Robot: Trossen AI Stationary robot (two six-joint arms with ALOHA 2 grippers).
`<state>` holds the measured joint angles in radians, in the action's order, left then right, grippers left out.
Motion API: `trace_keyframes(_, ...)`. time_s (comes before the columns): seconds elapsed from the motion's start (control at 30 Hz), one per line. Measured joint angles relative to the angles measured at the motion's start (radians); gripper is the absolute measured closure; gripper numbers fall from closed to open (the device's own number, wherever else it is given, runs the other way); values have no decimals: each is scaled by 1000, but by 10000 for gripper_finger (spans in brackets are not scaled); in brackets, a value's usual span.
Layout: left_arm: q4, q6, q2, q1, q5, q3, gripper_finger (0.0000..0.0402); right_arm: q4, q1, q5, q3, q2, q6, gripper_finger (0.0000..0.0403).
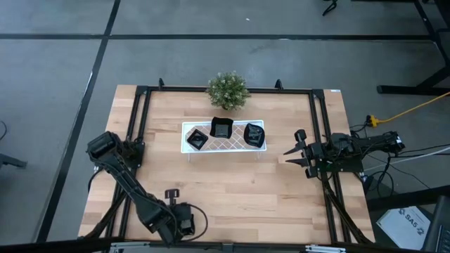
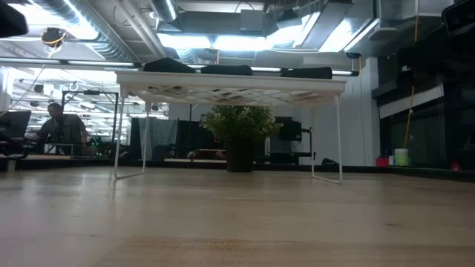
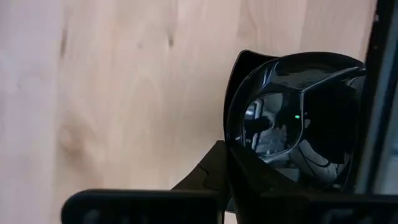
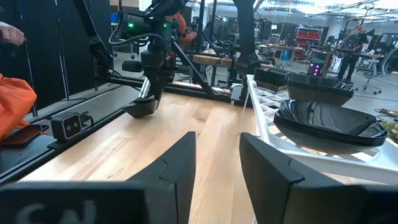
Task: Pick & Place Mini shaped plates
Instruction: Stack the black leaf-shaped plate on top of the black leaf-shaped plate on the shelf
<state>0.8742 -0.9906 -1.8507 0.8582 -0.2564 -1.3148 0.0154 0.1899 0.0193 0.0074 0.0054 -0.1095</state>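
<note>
The left tool (image 1: pixel 184 223), at the table's (image 1: pixel 232 190) 7 o'clock edge, is clamped on 1 mini shaped plate (image 3: pixel 292 121). 3 stacks of plates (image 1: pixel 221 128) sit on the white tray (image 1: pixel 188 127) at center, the plant (image 1: pixel 227 89) at 12 o'clock. The right tool (image 1: pixel 298 150), fingers apart, waits at 3 o'clock.

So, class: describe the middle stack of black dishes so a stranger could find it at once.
Find the white lattice tray on legs at the table's middle, in front of the green potted plant. Three stacks of glossy black dishes sit on it; the middle stack lies nearest the plant and looks square, unlike its tilted neighbours.
</note>
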Motion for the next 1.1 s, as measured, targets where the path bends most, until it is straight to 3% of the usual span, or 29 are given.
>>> trace_keyframes(0.6, -47, 257, 7, -63, -119, 0, 336, 0, 0, 0, 0, 0, 0, 279)
trace_keyframes(1.1, -33, 220, 51, -68, -30, 0, 329, 0, 0, 0, 0, 0, 0, 279)
